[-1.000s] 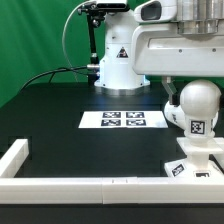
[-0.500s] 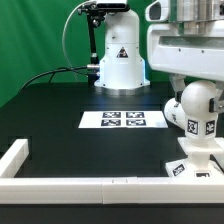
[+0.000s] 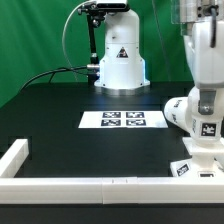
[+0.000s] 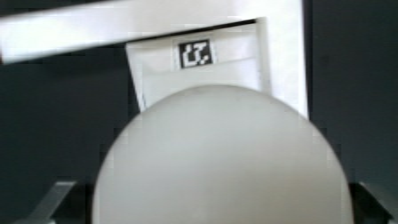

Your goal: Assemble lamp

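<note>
Wrist has turned since a second ago: hand's broad face now edge-on, and tag on bulb [image 3: 193, 110] has swung with it. Fingers [image 4: 57, 205] spread wide round bulb, apparently gripping its sides. Bulb stands on base [image 3: 203, 165] directly beneath fingers; likely being screwed in, seating part done. Shade lies behind bulb. Marker board [image 3: 123, 120] and white rail [image 3: 60, 182] on surface [image 3: 50, 115] lie well apart from fingers. Nothing blocks.

White glossy arm [image 3: 205, 50], rounded base [image 3: 120, 65], black triangle sticker [image 3: 117, 53]
</note>
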Tool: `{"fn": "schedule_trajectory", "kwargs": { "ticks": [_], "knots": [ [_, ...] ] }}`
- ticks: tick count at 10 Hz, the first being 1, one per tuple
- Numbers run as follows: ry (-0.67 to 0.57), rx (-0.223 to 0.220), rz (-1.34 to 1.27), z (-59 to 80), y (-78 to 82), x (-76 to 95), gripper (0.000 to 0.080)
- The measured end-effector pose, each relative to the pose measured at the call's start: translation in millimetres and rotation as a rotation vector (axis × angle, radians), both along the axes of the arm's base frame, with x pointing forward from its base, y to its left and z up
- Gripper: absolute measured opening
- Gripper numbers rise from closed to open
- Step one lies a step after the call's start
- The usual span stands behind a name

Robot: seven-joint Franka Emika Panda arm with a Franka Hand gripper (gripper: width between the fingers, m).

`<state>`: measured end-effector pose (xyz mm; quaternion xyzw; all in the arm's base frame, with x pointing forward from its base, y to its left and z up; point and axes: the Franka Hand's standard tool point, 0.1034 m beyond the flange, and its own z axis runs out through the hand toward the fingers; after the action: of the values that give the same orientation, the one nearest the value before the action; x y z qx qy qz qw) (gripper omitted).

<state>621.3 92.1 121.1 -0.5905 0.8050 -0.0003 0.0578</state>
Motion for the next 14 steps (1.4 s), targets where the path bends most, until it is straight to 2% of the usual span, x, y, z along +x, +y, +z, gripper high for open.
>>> {"fn": "schedule_trajectory", "kwargs": {
  "ticks": [2,3,4,6,9,11,12,14],
  "knots": [
    [0.0,-0.011,0.102,-0.5,-0.7,-0.3,0.0582],
    [0.004,-0.023,0.26,1.2,-0.8,1.3,0.0673],
    [-0.018,-0.044,0.433,4.6,-0.9,7.7,0.0694],
    [-0.036,-0.068,0.768,2.6,4.1,6.3,0.0698],
    [-0.046,-0.084,0.926,2.4,2.4,6.4,0.0699],
    [-0.049,-0.144,1.308,2.9,-3.6,7.2,0.0699],
    [-0.058,-0.154,1.457,2.7,-6.3,7.5,0.0699],
    [-0.058,-0.189,1.689,2.3,-1.2,1.0,0.0699]
  ]
}}
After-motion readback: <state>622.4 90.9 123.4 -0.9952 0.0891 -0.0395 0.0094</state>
